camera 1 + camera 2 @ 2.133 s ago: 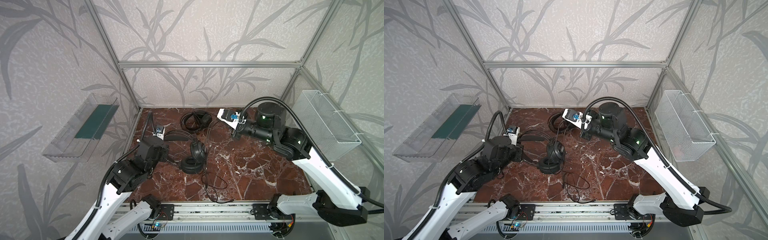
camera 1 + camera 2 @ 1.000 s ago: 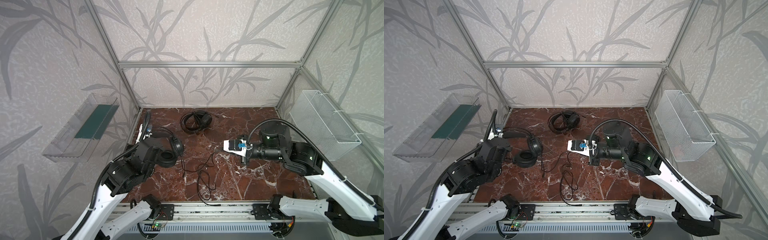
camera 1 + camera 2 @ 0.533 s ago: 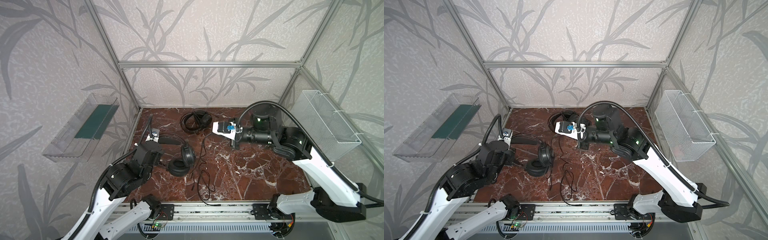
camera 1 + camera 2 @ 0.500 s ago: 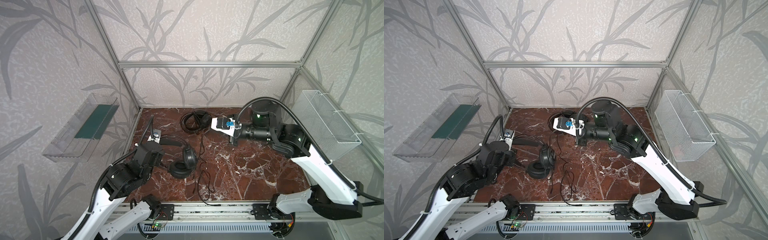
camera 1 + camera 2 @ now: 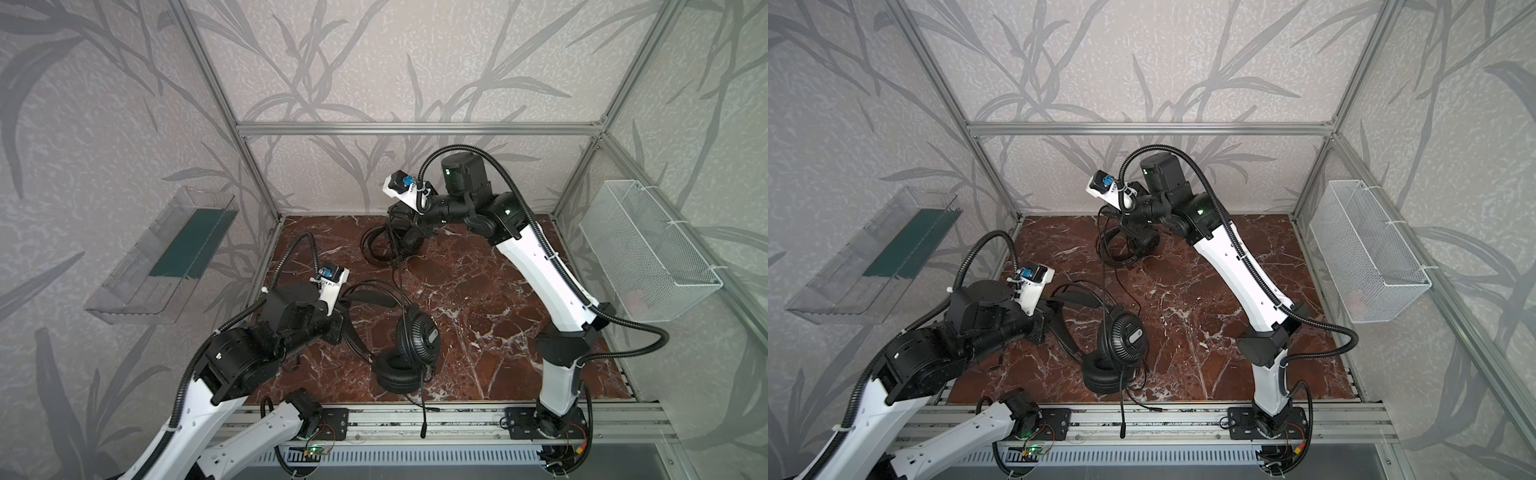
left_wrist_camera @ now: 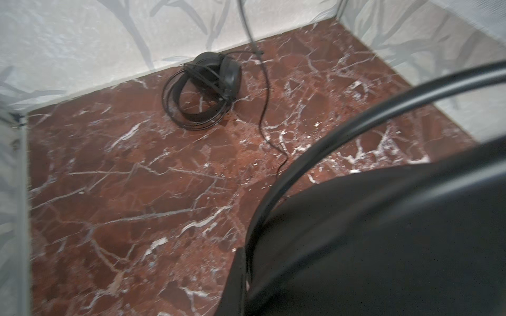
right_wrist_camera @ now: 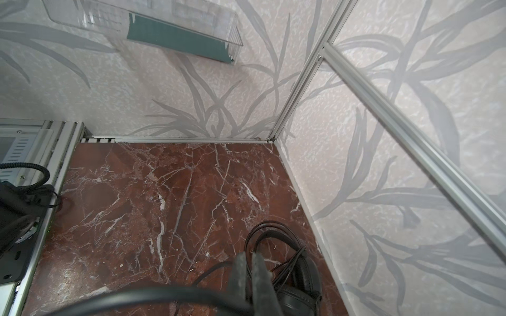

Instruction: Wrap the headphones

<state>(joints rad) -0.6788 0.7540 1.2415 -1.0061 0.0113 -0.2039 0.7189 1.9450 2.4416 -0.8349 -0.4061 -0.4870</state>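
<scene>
One pair of headphones (image 5: 417,340) (image 5: 1121,336) hangs near the front of the marble floor, its mic boom (image 5: 423,411) dangling over the front rail. My left gripper (image 5: 338,320) (image 5: 1046,320) (image 6: 246,262) is shut on its headband (image 6: 328,131). Its thin cable (image 5: 397,266) (image 5: 1116,274) (image 6: 264,90) rises to my right gripper (image 5: 395,220) (image 5: 1121,224) (image 7: 249,262), which is raised at the back and shut on it. A second pair of headphones (image 5: 390,245) (image 5: 1125,245) (image 6: 208,90) (image 7: 295,281), cable coiled round it, lies just under the right gripper.
A clear plastic bin (image 5: 166,253) hangs on the left wall and a white wire basket (image 5: 648,249) on the right wall. An aluminium rail (image 5: 457,419) runs along the front edge. Frame posts stand at the back corners.
The left arm has carried the held headphones rightward and toward the front. The right gripper has risen and gone to the back with the cable, drawing up the loose loops.
</scene>
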